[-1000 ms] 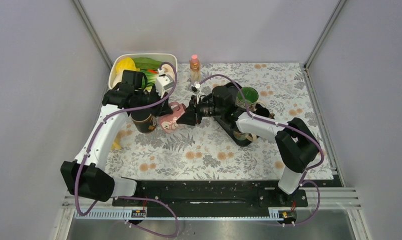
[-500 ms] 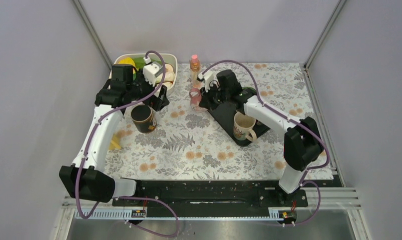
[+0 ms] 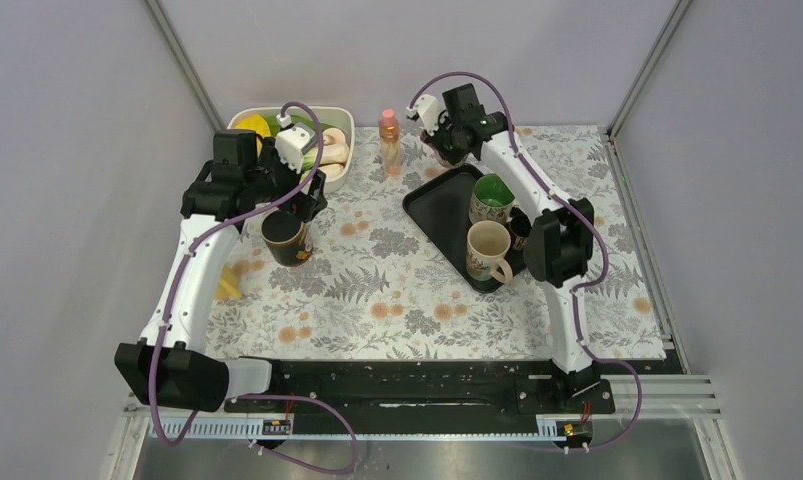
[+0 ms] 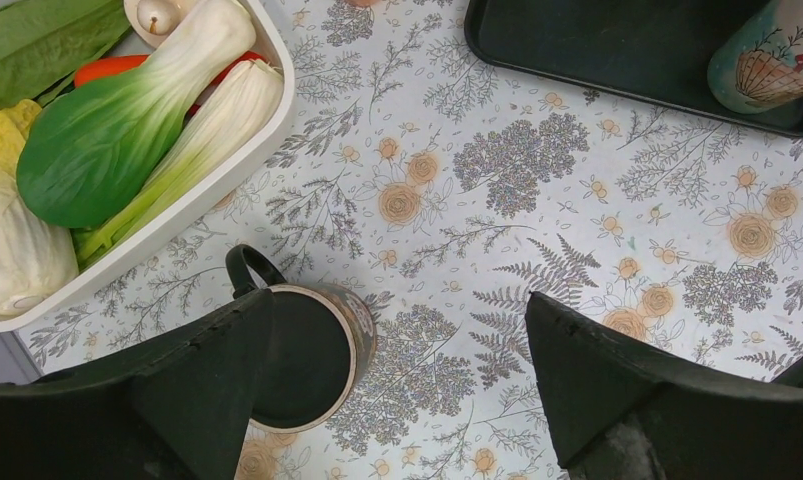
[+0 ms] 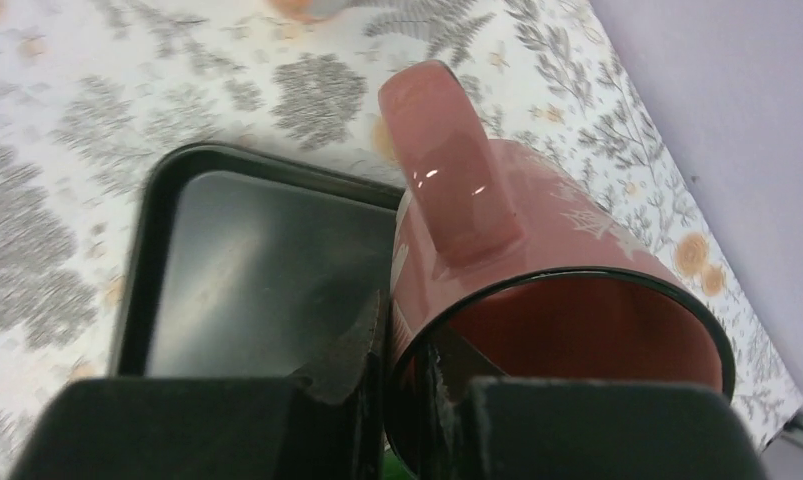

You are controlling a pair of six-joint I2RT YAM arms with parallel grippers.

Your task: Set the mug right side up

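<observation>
My right gripper [image 5: 402, 340] is shut on a pink mug [image 5: 537, 240], one finger inside the rim and one outside on the wall. The mug hangs in the air with its handle pointing away and its mouth toward the camera, above the far corner of the black tray [image 5: 247, 260]. In the top view the right gripper [image 3: 445, 150] is at the back of the table and the pink mug is hidden by the arm. My left gripper [image 4: 399, 300] is open, hovering above a dark mug [image 4: 307, 360] that stands mouth up on the mat.
A green mug [image 3: 493, 195] and a cream mug [image 3: 488, 250] stand upright on the tray [image 3: 432, 205]. A white basin [image 3: 342, 115] of vegetables sits at the back left. A small bottle [image 3: 389, 135] stands beside it. Grey walls close in the back and sides.
The right arm carried the pink mug from the middle of the mat back to the tray's far corner. The left gripper opened and drew back above the dark mug.
</observation>
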